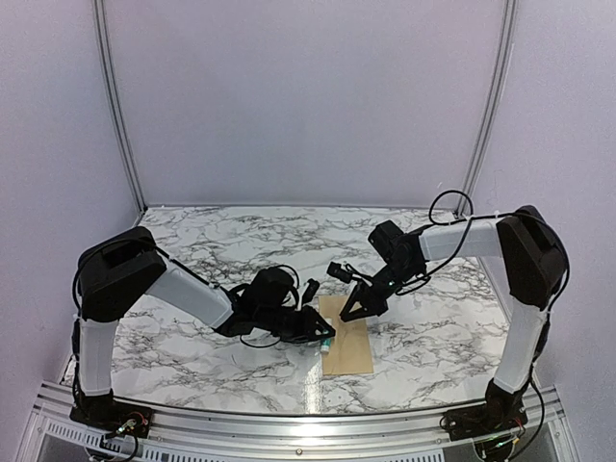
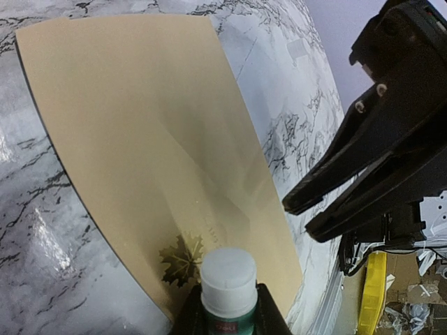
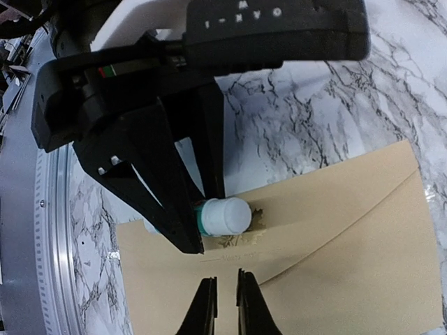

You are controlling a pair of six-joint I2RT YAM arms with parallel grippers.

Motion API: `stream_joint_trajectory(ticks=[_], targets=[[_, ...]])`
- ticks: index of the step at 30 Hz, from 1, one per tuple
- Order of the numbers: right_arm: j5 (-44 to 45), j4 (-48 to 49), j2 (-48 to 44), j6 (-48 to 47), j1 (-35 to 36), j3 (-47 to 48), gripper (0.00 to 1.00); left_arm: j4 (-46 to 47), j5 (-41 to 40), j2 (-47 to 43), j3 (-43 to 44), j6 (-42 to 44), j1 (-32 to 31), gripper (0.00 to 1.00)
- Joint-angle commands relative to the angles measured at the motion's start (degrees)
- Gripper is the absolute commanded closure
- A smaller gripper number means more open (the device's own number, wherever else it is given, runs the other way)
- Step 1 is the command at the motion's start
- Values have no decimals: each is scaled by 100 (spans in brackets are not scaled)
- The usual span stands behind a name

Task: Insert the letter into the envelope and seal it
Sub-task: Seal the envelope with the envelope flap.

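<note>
The tan envelope lies flat on the marble table near the front edge, its flap folded down over its body. A gold leaf mark sits by the flap's tip. My left gripper is shut on a green glue stick with a white cap, which points at the leaf mark. My right gripper hangs over the flap's point, its fingers almost together with nothing between them. I cannot tell if it touches the paper. The letter is out of view.
The metal rail runs along the table's near edge just below the envelope. White booth walls close the back and sides. Both grippers crowd over the envelope's upper end.
</note>
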Motion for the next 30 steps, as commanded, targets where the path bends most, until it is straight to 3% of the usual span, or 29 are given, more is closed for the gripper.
stream_joint_trajectory(ticks=[1,12,24,30], targets=[[-286,-9,186,213,26,239,92,-209,-50,25,-123,34,-50,100],[-319,109,550,414,120,259,92,-211,-65,6,-105,41,-50,100],[46,281,879,537,121,55,92,80,-316,-649,-364,203,-46,100],[141,294,834,483,122,20,92,169,-382,-463,-268,113,155,100]])
